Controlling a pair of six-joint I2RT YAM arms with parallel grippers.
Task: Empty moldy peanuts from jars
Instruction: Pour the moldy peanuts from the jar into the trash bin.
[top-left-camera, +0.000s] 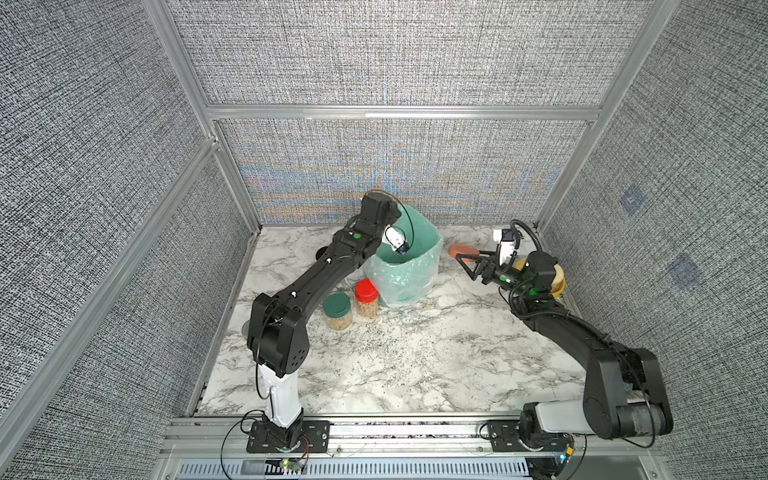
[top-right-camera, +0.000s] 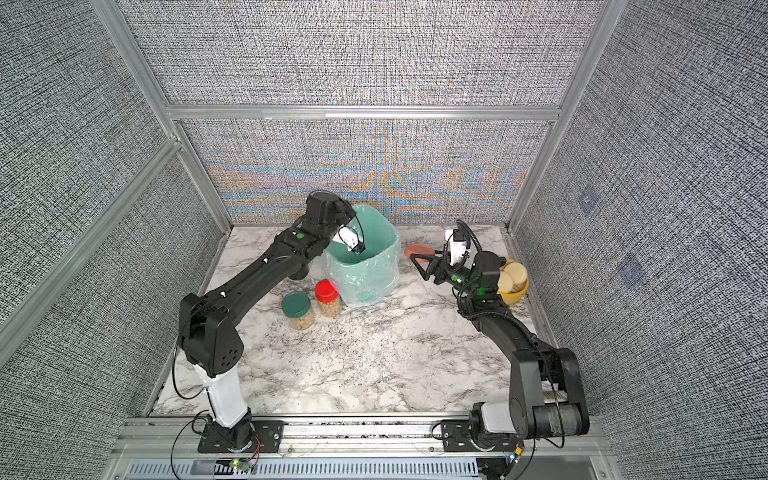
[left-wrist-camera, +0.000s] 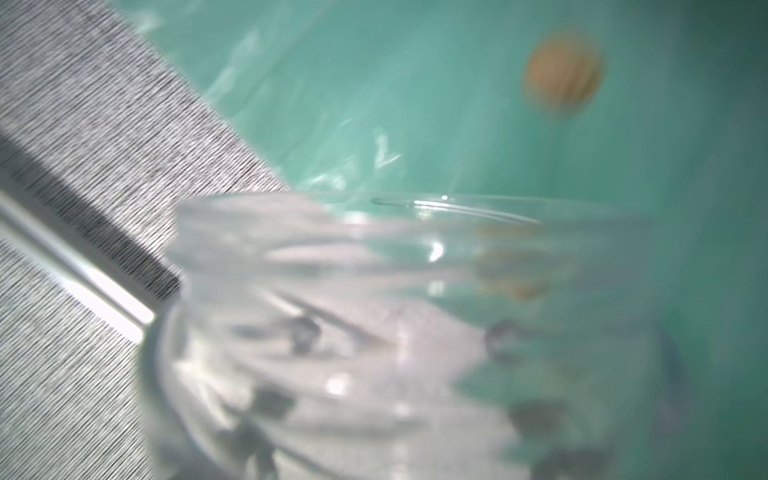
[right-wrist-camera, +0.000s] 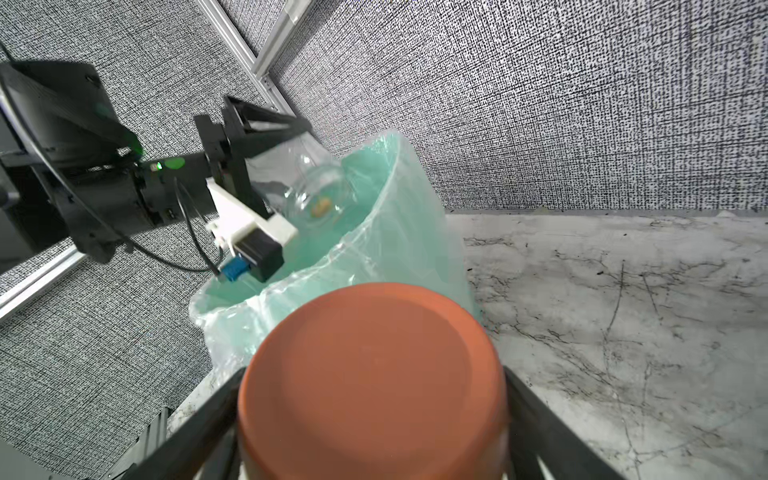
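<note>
Moldy peanuts (top-left-camera: 340, 323) filled two capped jars standing upright on the desk (top-left-camera: 415, 365), just left of centre in both top views. These were the green-lidded jar (top-left-camera: 337, 311) and the red-lidded jar (top-left-camera: 366, 298), side by side, the red one just beside the bin (top-left-camera: 409, 278), a container lined with a pale green bag.

The left pincer (right-wrist-camera: 286, 166) gripped a third jar, the open jar (right-wrist-camera: 322, 191), lidless and tipped with its mouth toward the bin's interior, at upper centre of the frame. In the right wrist view a lone peanut (right-wrist-camera: 322, 205) showed within that jar's outline. The blurred left wrist view showed the clear jar wall close up and a tan peanut (left-wrist-camera: 561, 75) against the green liner at upper right.

The right pincer (top-left-camera: 467, 255) was closed on the terracotta lid (right-wrist-camera: 374, 374), held right of the bin and well apart from the jars. The lid was clear of the desk. Behind the right arm, at right of frame, a yellow bowl (top-right-camera: 515, 296) held pale round discs (top-right-camera: 515, 272).
</note>
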